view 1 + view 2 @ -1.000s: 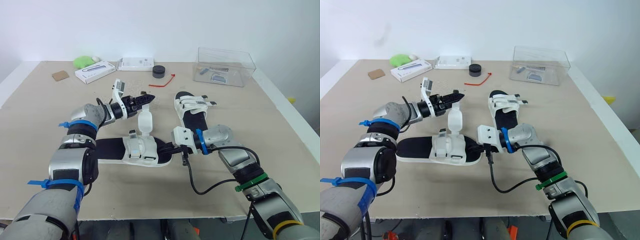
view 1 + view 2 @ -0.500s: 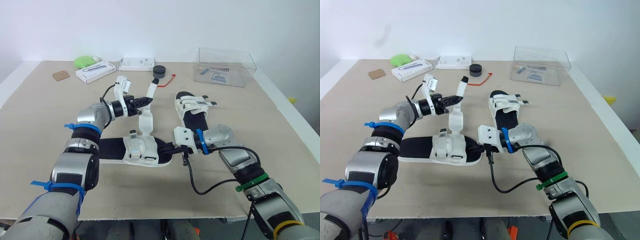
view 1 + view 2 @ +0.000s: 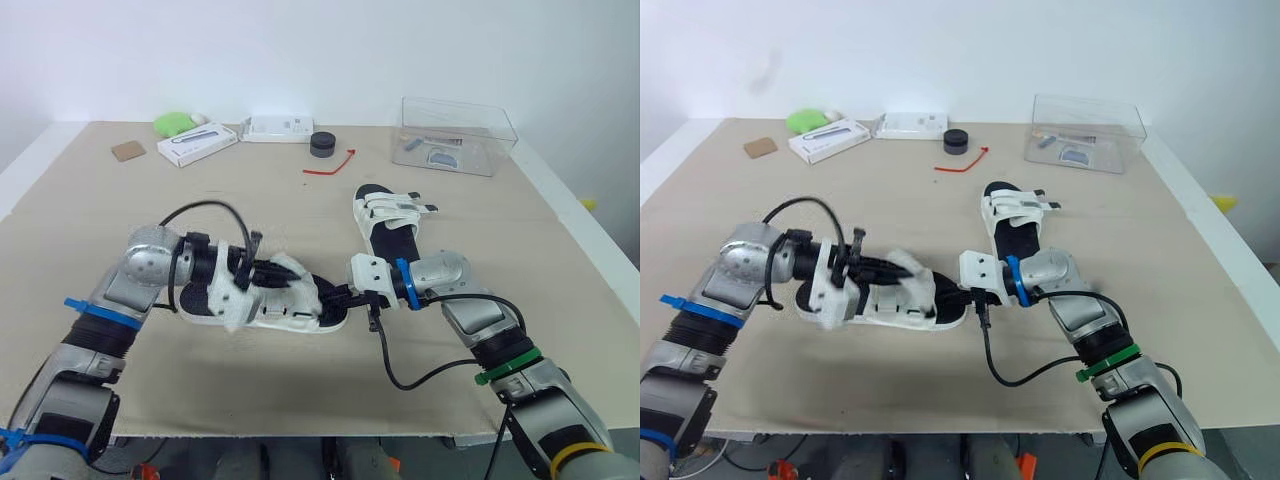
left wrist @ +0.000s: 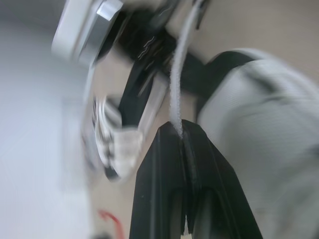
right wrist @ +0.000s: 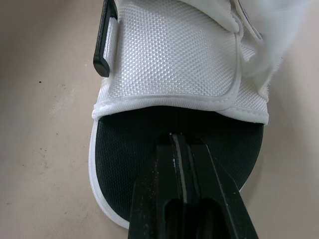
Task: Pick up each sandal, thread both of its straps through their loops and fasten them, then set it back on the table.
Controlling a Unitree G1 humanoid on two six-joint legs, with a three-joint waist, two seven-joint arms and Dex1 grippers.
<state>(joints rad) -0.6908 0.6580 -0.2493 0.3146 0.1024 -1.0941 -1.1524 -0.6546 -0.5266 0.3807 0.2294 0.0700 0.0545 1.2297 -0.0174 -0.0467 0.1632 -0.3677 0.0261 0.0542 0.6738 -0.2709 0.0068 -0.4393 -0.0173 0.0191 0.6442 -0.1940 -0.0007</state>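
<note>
Pinching a white strap (image 4: 179, 74), left claw (image 4: 185, 130) sits closed.

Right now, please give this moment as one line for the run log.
step: strap fastening | left gripper: shut on strap over near sandal | right gripper: shut, tips on its black insole | far sandal: on table
</note>
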